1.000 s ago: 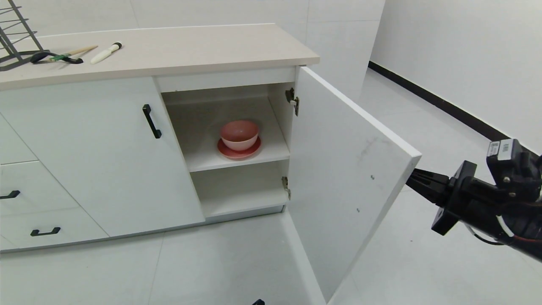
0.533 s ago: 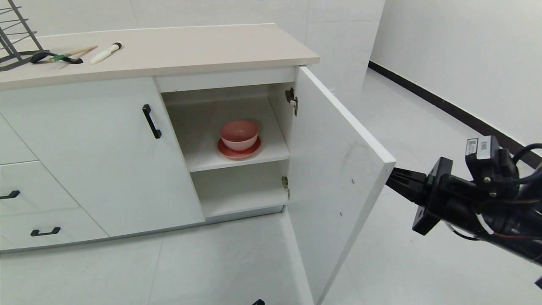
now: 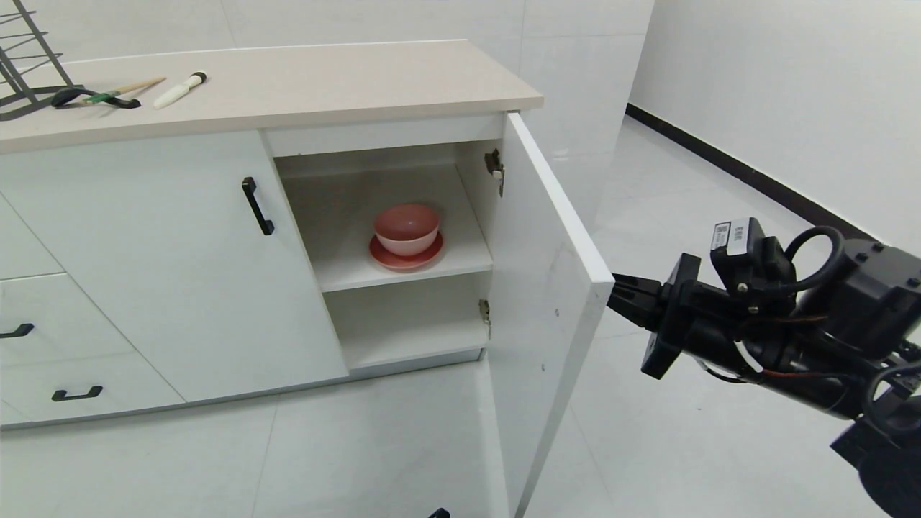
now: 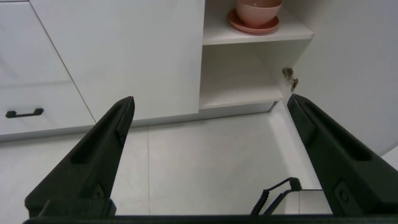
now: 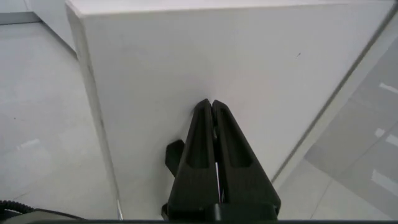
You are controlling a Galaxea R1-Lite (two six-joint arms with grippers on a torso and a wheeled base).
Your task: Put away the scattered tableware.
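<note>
A pink bowl (image 3: 406,229) sits on a red plate (image 3: 406,257) on the upper shelf of the open cabinet; both also appear as the bowl (image 4: 258,9) and plate (image 4: 254,25) in the left wrist view. The white cabinet door (image 3: 547,288) stands half open. My right gripper (image 3: 613,291) is shut, its tips touching the door's outer face (image 5: 249,56) beside the black door handle (image 5: 174,155); in its own view the right gripper (image 5: 212,106) holds nothing. My left gripper (image 4: 210,102) is open and empty, low above the floor, facing the cabinet.
On the countertop (image 3: 324,79) lie a black ladle (image 3: 86,97), a wooden-handled tool (image 3: 133,88) and a white-handled tool (image 3: 180,90), next to a wire rack (image 3: 25,65). The left door handle (image 3: 257,206) and drawers (image 3: 43,345) are closed. Open floor lies in front.
My right gripper has moved left against the door's outer face, and the door has swung a good way toward shut. Bowl and plate have not moved.
</note>
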